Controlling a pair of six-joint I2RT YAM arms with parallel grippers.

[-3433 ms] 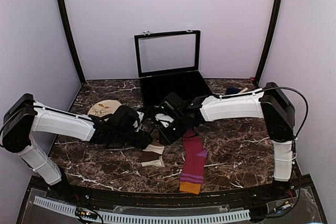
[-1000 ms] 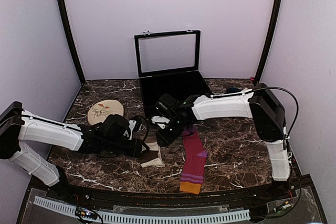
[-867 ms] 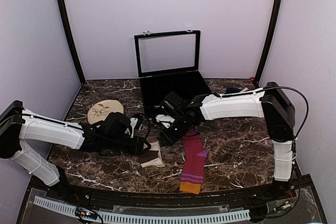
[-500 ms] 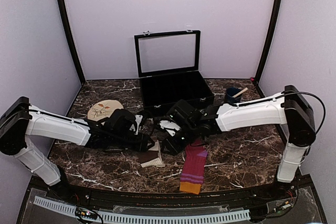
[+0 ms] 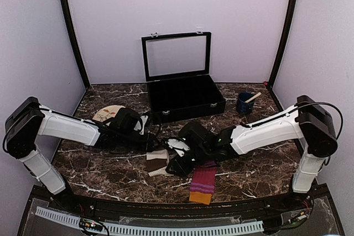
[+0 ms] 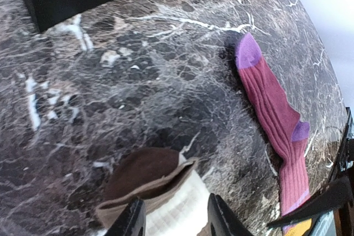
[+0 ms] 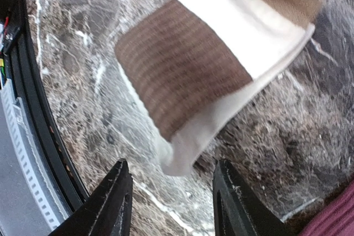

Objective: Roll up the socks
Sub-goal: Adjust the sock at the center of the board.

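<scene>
Cream sock [image 7: 193, 64] & magenta sock [image 6: 276, 114]: the 2 are ribbed knit cloth, matt. Table top [image 6: 138, 70]: dark marble-look w/ white veins, smooth, slight sheen. Mug [image 5: 244, 103]: glossy blue.

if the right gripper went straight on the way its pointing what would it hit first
Most likely the cream and brown sock: the right gripper points its open jaws at the sock's near edge, with nothing between. The gap is hard to judge, and the marble table lies under it.
</scene>
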